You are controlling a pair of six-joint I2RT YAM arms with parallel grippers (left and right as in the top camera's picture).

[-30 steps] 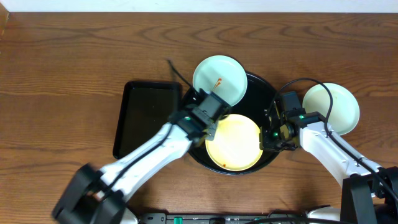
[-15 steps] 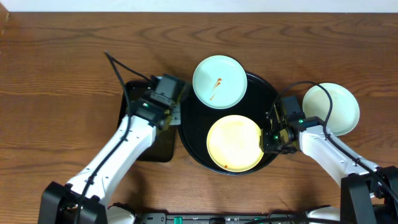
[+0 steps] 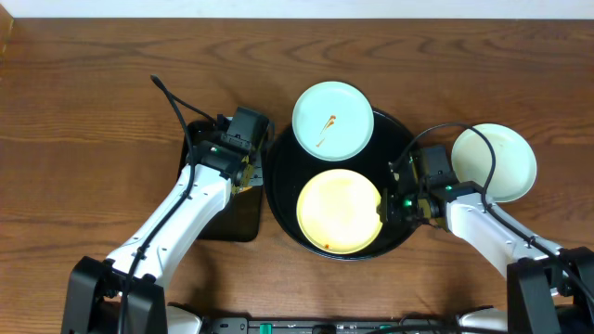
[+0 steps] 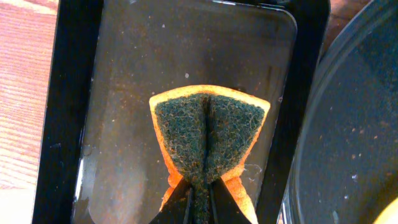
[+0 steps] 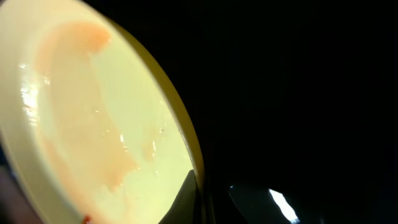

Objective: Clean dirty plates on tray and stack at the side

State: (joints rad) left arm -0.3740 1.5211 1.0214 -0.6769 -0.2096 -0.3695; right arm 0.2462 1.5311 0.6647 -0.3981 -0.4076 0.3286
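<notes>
On the wood table [image 3: 93,93], the left gripper [image 4: 199,194] is squeezing the sponge [image 4: 208,134], now over the small tray [image 4: 124,93] at left. The right gripper [image 5: 200,200] is pinching the yellow plate [image 3: 339,211], which has slid left.

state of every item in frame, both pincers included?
left pincer: shut on sponge
sponge: pinched folded, over rectangular tray
rectangular tray: wet film inside
yellow plate: on round tray, faint orange smear
blue plate: on round tray's far rim, sauce streak
pale plate: on table, off the tray
right pincer: shut on yellow plate's rim
</notes>
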